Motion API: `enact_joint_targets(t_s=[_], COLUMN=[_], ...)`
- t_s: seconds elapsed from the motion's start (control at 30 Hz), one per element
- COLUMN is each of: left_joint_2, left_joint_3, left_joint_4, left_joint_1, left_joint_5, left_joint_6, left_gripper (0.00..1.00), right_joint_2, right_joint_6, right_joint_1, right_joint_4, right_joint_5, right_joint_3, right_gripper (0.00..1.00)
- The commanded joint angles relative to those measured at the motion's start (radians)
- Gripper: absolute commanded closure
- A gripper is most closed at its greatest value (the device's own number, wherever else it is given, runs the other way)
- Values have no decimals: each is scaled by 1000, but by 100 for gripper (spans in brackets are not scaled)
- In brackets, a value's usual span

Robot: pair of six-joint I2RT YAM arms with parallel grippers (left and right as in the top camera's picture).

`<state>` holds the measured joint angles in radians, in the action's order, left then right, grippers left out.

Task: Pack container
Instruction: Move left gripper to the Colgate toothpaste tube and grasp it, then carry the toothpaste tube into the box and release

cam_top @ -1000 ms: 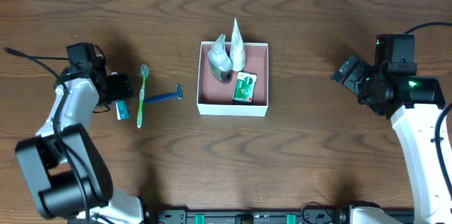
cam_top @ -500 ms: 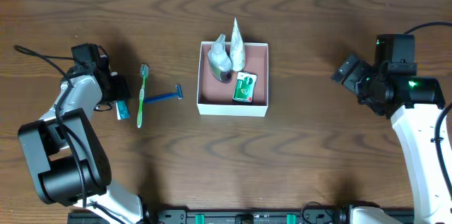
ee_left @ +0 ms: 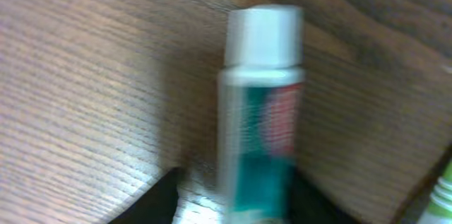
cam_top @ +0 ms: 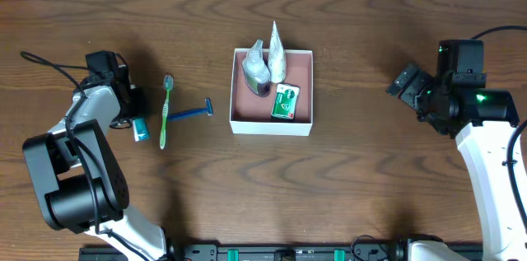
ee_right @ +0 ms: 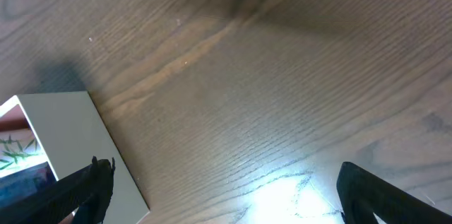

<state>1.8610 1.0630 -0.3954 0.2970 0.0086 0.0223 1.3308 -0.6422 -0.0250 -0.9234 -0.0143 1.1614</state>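
The container (cam_top: pixel 272 128), a shallow white box with a pinkish inside, sits mid-table and holds two silvery-white tubes (cam_top: pixel 258 70) and a green-and-white packet (cam_top: pixel 285 101). Its white corner (ee_right: pixel 78 139) shows at the left of the right wrist view. A small teal-and-white toothpaste tube (cam_top: pixel 141 129) lies at the far left. My left gripper (cam_top: pixel 132 117) is down over it. In the left wrist view the blurred tube (ee_left: pixel 261 111) lies between the dark fingers of that gripper (ee_left: pixel 240 210); contact is unclear. My right gripper (cam_top: pixel 405 81) hovers open at the right, nothing between its fingers (ee_right: pixel 222 196).
A green toothbrush (cam_top: pixel 165 111) lies just right of the tube, its tip (ee_left: pixel 441 196) at the edge of the left wrist view. A blue razor (cam_top: pixel 194 114) lies between the toothbrush and the container. Bare wood lies under the right gripper.
The left arm has shifted a little to the right while its jaws narrow around the toothpaste tube. The right arm has not moved.
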Motion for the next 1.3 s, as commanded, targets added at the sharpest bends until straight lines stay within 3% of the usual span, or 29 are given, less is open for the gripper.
enact_joint_targets(t_s=[0.0, 0.2, 0.33, 0.6, 0.77, 1.03, 1.27], left_joint_2=[34, -46, -146, -416, -574, -666, -587], left_joint_3=[0, 0, 0, 0, 0, 0, -1], left_joint_4=[-15, -27, -57, -185, -259, -339, -292], left_joint_1=[3, 3, 2, -66, -203, -475, -641], left_joint_5=[-15, 60, 125, 395, 429, 429, 425], left_joint_6=[11, 6, 6, -60, -50, 290, 764], left_gripper=[75, 91, 94, 94, 94, 94, 94], right_joint_2=[1, 1, 1, 1, 1, 1, 1], right_joint_6=[4, 4, 4, 4, 4, 4, 4], right_joint_1=[-5, -5, -5, -5, -5, -5, -5], right_joint_4=[-2, -2, -2, -2, -2, -2, -2], right_joint_5=[0, 0, 0, 0, 0, 0, 0], right_joint_3=[3, 3, 3, 3, 3, 3, 3], right_gripper=[1, 1, 1, 1, 1, 1, 1])
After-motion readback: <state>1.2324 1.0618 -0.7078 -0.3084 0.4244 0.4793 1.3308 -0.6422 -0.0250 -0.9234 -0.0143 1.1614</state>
